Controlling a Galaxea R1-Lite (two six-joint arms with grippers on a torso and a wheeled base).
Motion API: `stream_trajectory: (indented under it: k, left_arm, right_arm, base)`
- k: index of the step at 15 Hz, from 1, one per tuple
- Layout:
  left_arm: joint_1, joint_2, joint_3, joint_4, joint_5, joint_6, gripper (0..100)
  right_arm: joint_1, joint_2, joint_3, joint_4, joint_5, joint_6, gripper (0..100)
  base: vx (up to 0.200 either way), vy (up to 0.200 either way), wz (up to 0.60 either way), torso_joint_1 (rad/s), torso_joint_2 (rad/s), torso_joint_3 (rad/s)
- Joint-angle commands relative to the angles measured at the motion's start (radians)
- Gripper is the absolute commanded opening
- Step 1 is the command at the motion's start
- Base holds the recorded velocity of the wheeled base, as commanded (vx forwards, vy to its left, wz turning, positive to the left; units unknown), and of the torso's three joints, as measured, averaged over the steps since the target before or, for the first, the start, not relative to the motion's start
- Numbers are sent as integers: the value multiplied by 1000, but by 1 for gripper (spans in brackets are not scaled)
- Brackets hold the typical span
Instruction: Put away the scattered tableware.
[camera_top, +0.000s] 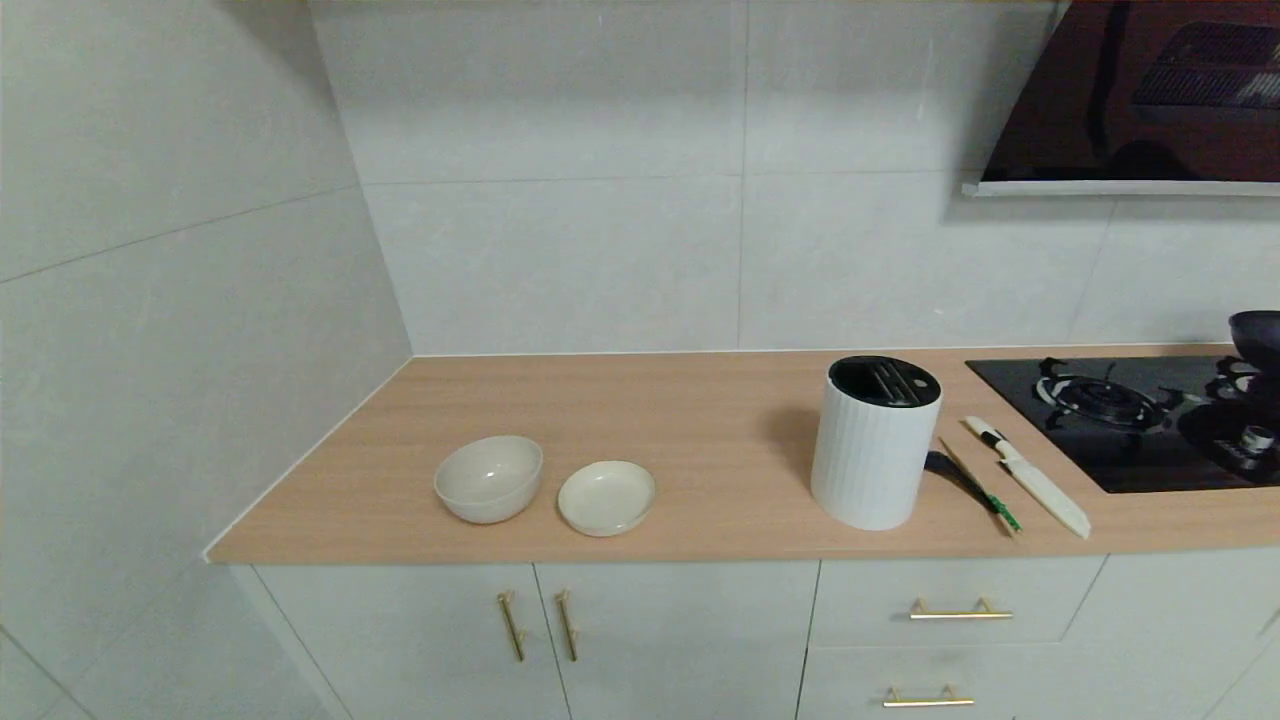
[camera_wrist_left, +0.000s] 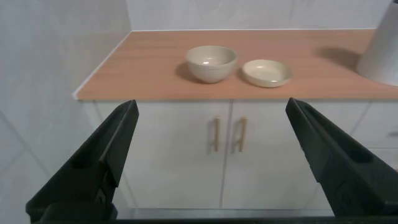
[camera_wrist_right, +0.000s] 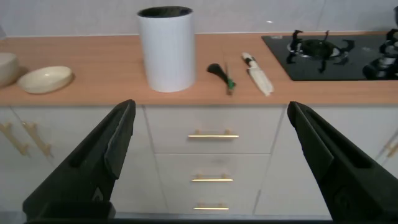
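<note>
On the wooden counter (camera_top: 640, 400) sit a cream bowl (camera_top: 489, 478) (camera_wrist_left: 211, 62) and a shallow cream dish (camera_top: 606, 496) (camera_wrist_left: 267, 72) (camera_wrist_right: 45, 79) side by side. A white cylindrical holder with a black slotted top (camera_top: 876, 441) (camera_wrist_right: 166, 47) stands to their right. Beside it lie a black spoon (camera_top: 955, 470) (camera_wrist_right: 217, 71), chopsticks with green ends (camera_top: 985, 490) (camera_wrist_right: 227, 78) and a white knife (camera_top: 1030, 481) (camera_wrist_right: 257, 72). My left gripper (camera_wrist_left: 211, 155) hangs open in front of the cabinet, below the bowls. My right gripper (camera_wrist_right: 208, 155) is open before the drawers, holding nothing.
A black gas hob (camera_top: 1140, 415) (camera_wrist_right: 336, 53) takes up the counter's right end, with a dark pot (camera_top: 1258, 335) on it and a range hood (camera_top: 1130, 100) above. Tiled walls close the back and left. Below are cabinet doors (camera_wrist_left: 227, 146) and drawers (camera_wrist_right: 211, 146) with gold handles.
</note>
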Motion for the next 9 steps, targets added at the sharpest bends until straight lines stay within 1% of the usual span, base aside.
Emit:
stream_trajectory:
  k: [1, 9]
  left_arm:
    - [0, 0, 0, 0, 1, 0, 100]
    - [0, 0, 0, 0, 1, 1, 100]
  right_arm:
    - [-1, 1, 0, 0, 0, 0, 100]
    - [0, 1, 0, 0, 0, 0, 100]
  base:
    - [0, 200, 0, 2, -2, 12]
    - [0, 200, 0, 3, 4, 4]
